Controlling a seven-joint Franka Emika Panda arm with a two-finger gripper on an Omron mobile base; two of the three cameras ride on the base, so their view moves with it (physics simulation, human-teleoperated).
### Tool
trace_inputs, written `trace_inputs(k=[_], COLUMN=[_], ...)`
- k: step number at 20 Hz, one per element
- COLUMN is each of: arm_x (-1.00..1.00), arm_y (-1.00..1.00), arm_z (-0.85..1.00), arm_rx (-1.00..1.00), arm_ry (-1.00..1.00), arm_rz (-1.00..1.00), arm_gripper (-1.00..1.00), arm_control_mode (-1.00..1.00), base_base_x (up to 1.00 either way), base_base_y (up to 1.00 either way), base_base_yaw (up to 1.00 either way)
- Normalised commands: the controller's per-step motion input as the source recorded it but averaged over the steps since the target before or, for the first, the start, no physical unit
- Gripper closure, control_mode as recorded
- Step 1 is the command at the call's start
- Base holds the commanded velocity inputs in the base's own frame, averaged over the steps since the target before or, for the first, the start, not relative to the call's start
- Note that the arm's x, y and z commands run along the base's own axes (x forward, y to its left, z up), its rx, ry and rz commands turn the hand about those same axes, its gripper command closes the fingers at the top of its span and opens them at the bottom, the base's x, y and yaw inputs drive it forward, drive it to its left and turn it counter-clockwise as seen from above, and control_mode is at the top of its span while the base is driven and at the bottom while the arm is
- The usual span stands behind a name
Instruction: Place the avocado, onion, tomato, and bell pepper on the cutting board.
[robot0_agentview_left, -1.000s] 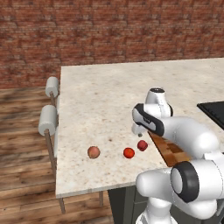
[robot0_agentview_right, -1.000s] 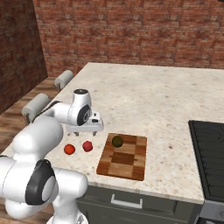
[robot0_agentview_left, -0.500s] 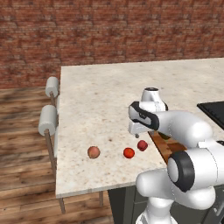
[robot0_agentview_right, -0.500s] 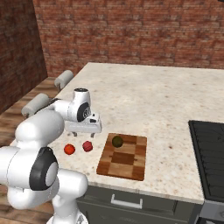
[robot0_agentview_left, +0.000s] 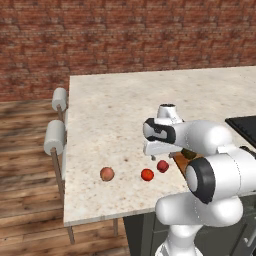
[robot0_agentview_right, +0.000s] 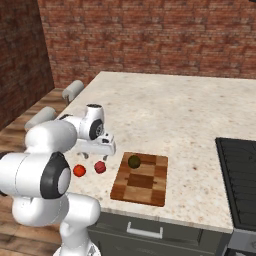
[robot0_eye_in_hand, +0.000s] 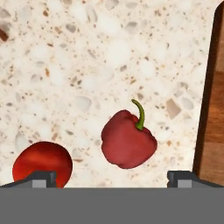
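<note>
The board (robot0_agentview_right: 141, 180) lies at lower centre of the right base view, its long side running away from the counter's (robot0_agentview_right: 175, 115) near edge, and bears one thing: the avocado (robot0_agentview_right: 134, 161), near its far left corner. The pepper (robot0_agentview_right: 100, 167) sits on bare counter just left of the board, the tomato (robot0_agentview_right: 79, 170) just left of that. In the left base view the onion (robot0_agentview_left: 107, 173) lies well apart, lower left of centre.

In the hand view the pepper (robot0_eye_in_hand: 128, 141) rests at centre with its green stem curving toward the top of the frame; the tomato (robot0_eye_in_hand: 42, 166) is at lower left, the board's edge (robot0_eye_in_hand: 211, 109) along the right side.

The gripper (robot0_agentview_right: 93, 151) hangs over the pepper with its fingers spread wide, holding nothing. Since half a second ago the hand has shifted left in the left base view and lower toward the pepper; the vegetables lie as before.
</note>
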Motion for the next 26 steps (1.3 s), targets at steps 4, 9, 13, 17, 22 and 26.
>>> trace_inputs(k=[4, 9, 13, 17, 22, 26], arm_x=[0.12, 0.09, 0.00, 0.00, 0.00, 0.00], arm_y=[0.00, 0.00, -0.01, -0.17, -0.17, -0.03], arm_z=[-0.18, -0.16, -0.14, -0.19, -0.19, -0.22], arm_rx=[0.00, 0.00, 0.00, 0.00, 0.00, 0.00], arm_ry=[0.03, 0.04, 0.03, 0.00, 0.00, 0.00], arm_rz=[-0.03, -0.02, -0.02, -0.04, -0.03, -0.03], arm_gripper=[-1.00, -1.00, -1.00, -1.00, -1.00, -1.00], arm_control_mode=[-1.00, -1.00, -1.00, -1.00, -1.00, -1.00], base_base_x=[0.00, 0.00, 0.00, 0.00, 0.00, 0.00], base_base_y=[0.00, 0.00, 0.00, 0.00, 0.00, 0.00], base_base_yaw=[0.00, 0.00, 0.00, 0.00, 0.00, 0.00])
